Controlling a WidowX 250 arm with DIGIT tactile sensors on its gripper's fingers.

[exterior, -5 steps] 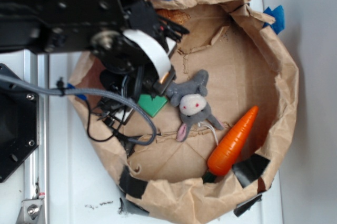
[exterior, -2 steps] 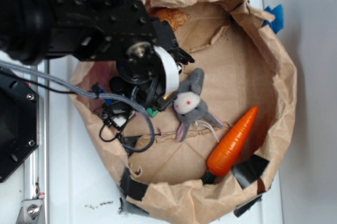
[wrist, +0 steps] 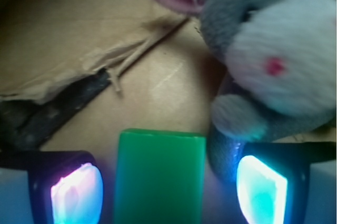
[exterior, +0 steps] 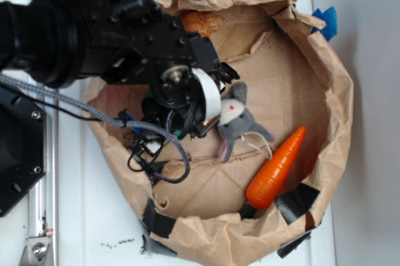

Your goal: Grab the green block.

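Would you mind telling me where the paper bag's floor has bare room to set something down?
The widest free patch lies on the bag floor between the plush rabbit and the far wall, above the carrot. A second lies below the rabbit, left of the carrot. It is crowded around the gripper, green block and rabbit.

Reaches in from 9 o'clock, black arm (exterior: 94, 35) bent downward at the wrist. End effector (wrist: 168, 190) spread wide, lit pads (wrist: 76, 195) at 7 and 5 o'clock, the right one pressing on the plush rabbit.
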